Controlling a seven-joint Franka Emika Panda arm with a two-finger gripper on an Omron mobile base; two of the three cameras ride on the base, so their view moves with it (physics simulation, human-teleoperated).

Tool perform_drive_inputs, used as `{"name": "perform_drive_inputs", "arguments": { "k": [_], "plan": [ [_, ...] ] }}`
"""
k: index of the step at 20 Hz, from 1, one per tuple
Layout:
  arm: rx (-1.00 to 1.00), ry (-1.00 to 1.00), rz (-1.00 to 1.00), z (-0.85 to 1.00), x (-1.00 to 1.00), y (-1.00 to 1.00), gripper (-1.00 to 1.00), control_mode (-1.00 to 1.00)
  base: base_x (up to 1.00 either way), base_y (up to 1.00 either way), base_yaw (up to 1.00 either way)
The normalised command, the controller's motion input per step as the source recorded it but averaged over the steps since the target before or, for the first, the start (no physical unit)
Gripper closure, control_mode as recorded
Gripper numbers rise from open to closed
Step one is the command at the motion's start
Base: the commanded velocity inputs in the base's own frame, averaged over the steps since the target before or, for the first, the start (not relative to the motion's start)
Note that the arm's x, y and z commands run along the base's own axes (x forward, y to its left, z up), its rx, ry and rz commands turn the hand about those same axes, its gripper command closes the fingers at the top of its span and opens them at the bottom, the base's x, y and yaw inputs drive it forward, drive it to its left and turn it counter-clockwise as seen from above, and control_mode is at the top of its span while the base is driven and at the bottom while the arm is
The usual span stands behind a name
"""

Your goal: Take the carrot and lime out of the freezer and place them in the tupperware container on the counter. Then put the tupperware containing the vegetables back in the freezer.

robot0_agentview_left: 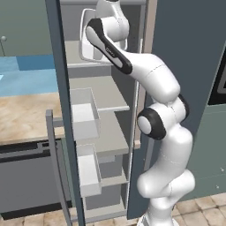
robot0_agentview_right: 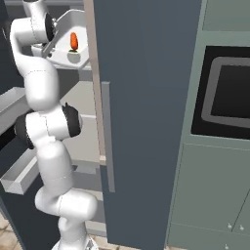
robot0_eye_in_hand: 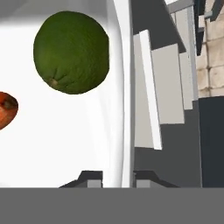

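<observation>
In the left base view the white arm rises from the lower right and reaches up into the open freezer (robot0_agentview_left: 110, 132), where the tupperware container (robot0_agentview_left: 88, 44) is held tilted at the arm's far end, above the pale shelves; the white door bins (robot0_agentview_left: 84, 117) hang on the slate-blue door (robot0_agentview_left: 59, 88) to the arm's left, and the counter (robot0_agentview_left: 24, 114) lies beyond the door, well apart from the hand; the fingers themselves are hidden behind the wrist here. In the right base view the arm climbs along the left edge, and the tupperware container (robot0_agentview_right: 73, 56) sits just beside the wrist at the top, with the carrot (robot0_agentview_right: 74, 41) standing inside it; a closed slate-blue door (robot0_agentview_right: 146, 117) and a dark oven (robot0_agentview_right: 227, 93) stand off to the arm's right. In the hand view the gripper (robot0_eye_in_hand: 117, 178) is clenched on the raised rim of the tupperware container (robot0_eye_in_hand: 65, 140), one finger on either side of the wall; the lime (robot0_eye_in_hand: 71, 52) rests inside the tray ahead of the fingers and to their left, and the carrot (robot0_eye_in_hand: 6, 109) shows at the left edge, near the lime but apart from it; freezer shelves (robot0_eye_in_hand: 164, 87) run past on the fingers' right.
</observation>
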Motion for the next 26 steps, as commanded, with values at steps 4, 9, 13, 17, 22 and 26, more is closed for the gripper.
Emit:
{"name": "perform_drive_inputs", "arguments": {
  "k": [4,9,13,17,22,26],
  "plan": [
    [-0.05,-0.08,0.03,0.0,0.38,0.0,1.0,-1.0,0.0,0.0,0.0],
    [-0.01,-0.11,0.04,0.0,0.26,0.0,1.0,-1.0,0.0,0.0,0.0],
    [0.0,-0.02,0.01,0.0,0.11,0.0,-1.0,-1.0,0.0,0.0,0.0],
    [0.0,0.0,0.0,0.0,0.08,0.0,-1.0,-1.0,0.0,0.0,0.0],
    [0.0,-0.03,0.0,0.0,0.02,0.0,-1.0,-1.0,0.0,0.0,0.0],
    [-0.03,-0.17,0.0,0.02,-0.59,-0.01,-1.0,-1.0,0.0,0.0,0.0]
  ]
}}
